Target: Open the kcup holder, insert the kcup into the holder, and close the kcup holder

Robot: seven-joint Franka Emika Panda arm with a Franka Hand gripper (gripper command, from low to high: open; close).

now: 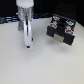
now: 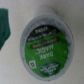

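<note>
The kcup (image 2: 50, 47) fills the wrist view: a white pod with a green printed lid, seen from close above on the pale table. None of my fingers show in that view. In the exterior view my gripper (image 1: 27, 44) is a white body pointing straight down, its tip close to the table on the exterior view's left. The pod itself does not show there. The kcup holder (image 1: 62, 27), a black box with light handles on its fronts, stands apart on the exterior view's right. I cannot tell whether a drawer is pulled out.
A teal object (image 2: 6, 25) lies beside the pod in the wrist view. The white table (image 1: 45, 67) runs toward the front, with a dark background behind it.
</note>
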